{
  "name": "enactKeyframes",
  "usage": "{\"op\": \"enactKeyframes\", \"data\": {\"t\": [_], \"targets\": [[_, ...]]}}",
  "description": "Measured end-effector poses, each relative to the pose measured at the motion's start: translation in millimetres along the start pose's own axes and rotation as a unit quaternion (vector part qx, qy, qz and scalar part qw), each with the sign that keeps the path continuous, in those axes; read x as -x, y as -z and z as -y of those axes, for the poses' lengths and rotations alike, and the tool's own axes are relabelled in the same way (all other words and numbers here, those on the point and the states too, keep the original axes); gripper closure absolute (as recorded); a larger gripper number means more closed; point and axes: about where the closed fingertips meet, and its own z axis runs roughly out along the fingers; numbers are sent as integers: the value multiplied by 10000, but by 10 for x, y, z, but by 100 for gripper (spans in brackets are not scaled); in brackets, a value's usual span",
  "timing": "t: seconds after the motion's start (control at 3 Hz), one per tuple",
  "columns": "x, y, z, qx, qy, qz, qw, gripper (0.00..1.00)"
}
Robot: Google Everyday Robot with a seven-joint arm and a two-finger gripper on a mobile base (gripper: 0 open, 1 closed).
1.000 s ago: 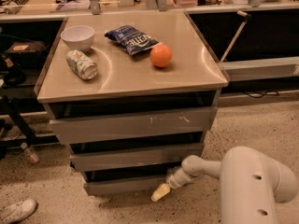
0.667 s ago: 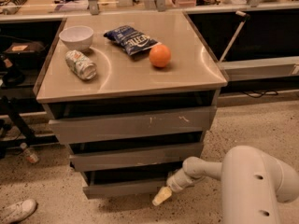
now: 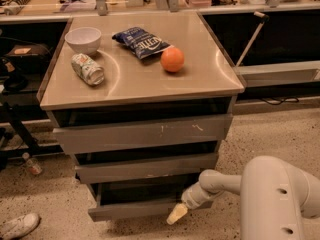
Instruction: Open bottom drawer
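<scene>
Drawn slightly further out than a second ago, the lowest, short-fronted grey metal bottom drawer [image 3: 135, 211] sits partly open, the cream-tipped gripper [image 3: 177, 214] at its front's right end, grip state impossible to tell, more pulling probably left.

One high camera looks down on the cabinet [image 3: 145, 134] front, claw [image 3: 177, 214] low centre-right.

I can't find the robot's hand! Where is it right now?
The gripper is low in the camera view, a little right of centre, at the right end of the bottom drawer front, below the middle drawer.
</scene>
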Motion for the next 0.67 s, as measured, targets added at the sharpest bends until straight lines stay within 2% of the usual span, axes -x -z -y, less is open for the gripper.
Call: {"op": "enactKeyframes", "data": {"t": [0.33,0.67], "targets": [[35,-38,7,43,-6,34,10000,0],[-37,-152,-1,166,-44,-93,9998,0]]}}
